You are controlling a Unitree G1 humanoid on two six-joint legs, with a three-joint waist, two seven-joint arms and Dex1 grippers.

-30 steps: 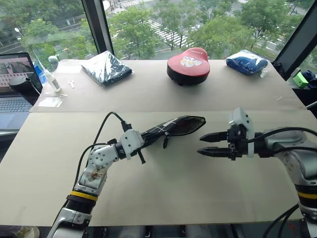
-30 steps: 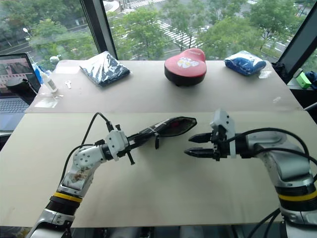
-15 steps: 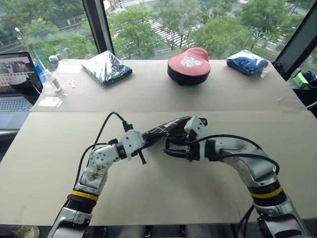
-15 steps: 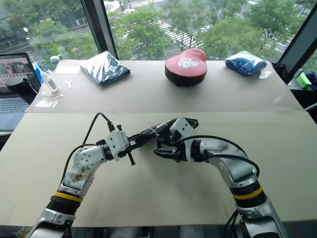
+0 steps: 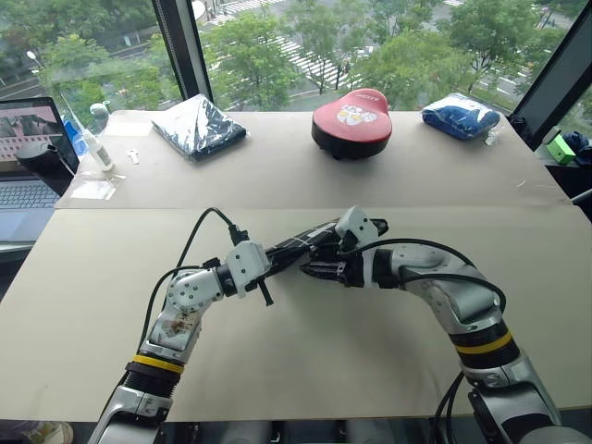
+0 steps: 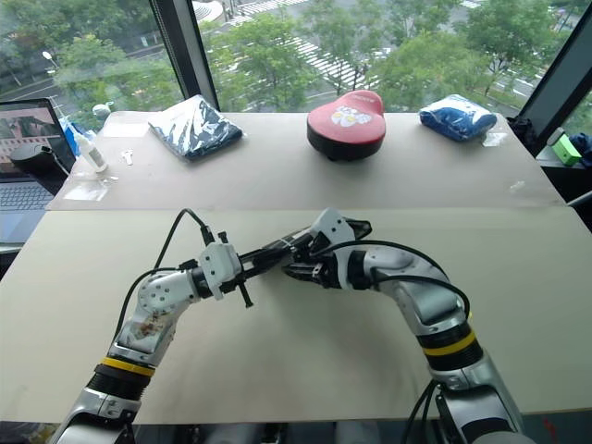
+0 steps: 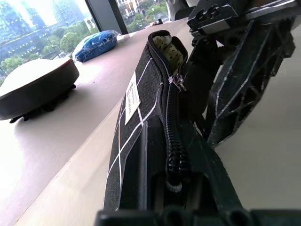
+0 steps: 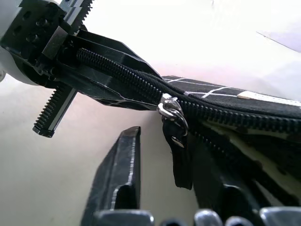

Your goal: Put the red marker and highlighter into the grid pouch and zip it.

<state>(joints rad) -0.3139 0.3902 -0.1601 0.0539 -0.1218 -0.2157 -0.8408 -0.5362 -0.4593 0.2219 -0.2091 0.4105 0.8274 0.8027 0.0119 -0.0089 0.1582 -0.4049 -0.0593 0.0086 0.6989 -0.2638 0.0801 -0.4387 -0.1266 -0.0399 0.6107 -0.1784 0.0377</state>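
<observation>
The grid pouch (image 5: 310,239), black with white lines, is held level above the table, and my left gripper (image 5: 270,253) is shut on its near end. In the left wrist view its zipper (image 7: 173,136) runs from my fingers to the slider (image 7: 178,81), and the far mouth (image 7: 165,46) gapes. My right gripper (image 5: 312,269) is at the pouch's zipper slider. Its fingers (image 8: 121,179) stand a little apart, with the black pull cord (image 8: 182,165) hanging from the slider (image 8: 171,109) between them and a gap still visible. The red marker and the highlighter are hidden.
At the table's back lie a dark blue folded bag (image 5: 199,126), a red and black case (image 5: 352,121) and a blue bundle in plastic (image 5: 461,115). A laptop (image 5: 28,162) and a white bottle (image 5: 95,148) stand at the far left. Bare tabletop (image 5: 370,370) lies in front.
My right gripper has swung left from over the bare table to the pouch, and its fingers have narrowed around the zipper pull. The left gripper and the pouch have kept still.
</observation>
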